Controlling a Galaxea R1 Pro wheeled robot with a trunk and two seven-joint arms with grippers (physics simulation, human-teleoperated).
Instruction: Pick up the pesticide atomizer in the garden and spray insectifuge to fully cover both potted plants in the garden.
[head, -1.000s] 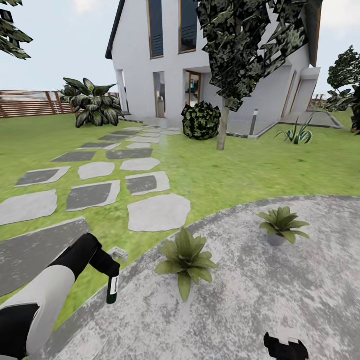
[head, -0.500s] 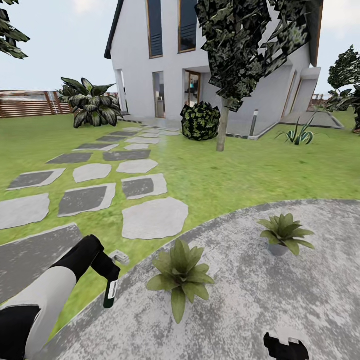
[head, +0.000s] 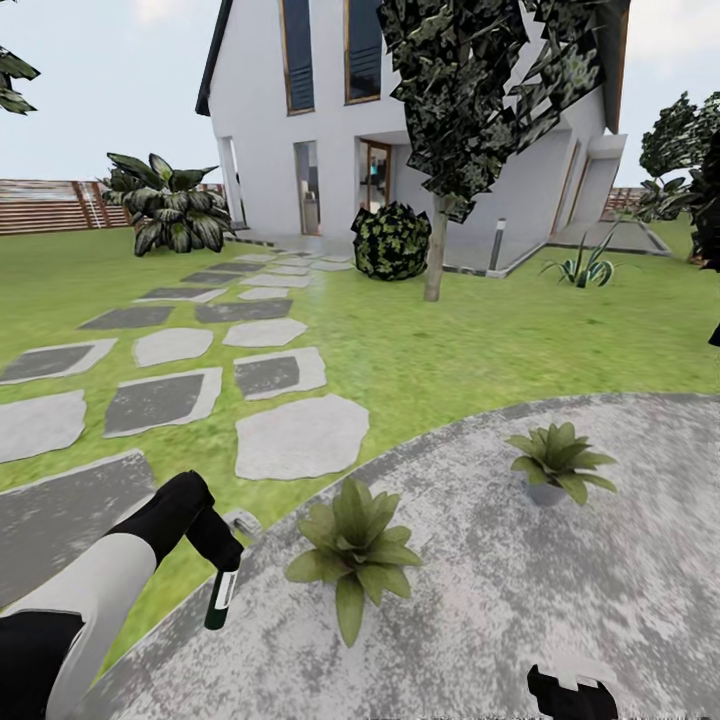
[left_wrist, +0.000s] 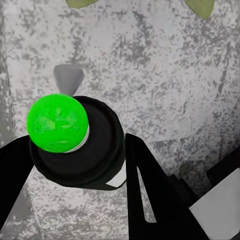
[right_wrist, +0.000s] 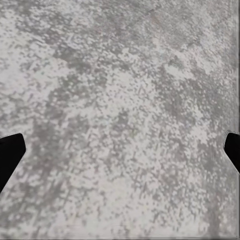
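Between frames the view drifted and the atomizer tilted slightly in the left end effector, clamped on it over the patio edge. Right end effector gaped empty. Aiming the nozzle at the nearer plant, just beside, then the farther plant, would cover both.

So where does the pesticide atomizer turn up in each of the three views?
Head view: lower left, the pesticide atomizer hangs from the left pincer over the patio edge.
Left wrist view: the atomizer seen end-on, centre-left, between the black fingers.
Right wrist view: not in it, just paving between the open right pincer.
Shared landmark: the grey mottled patio.
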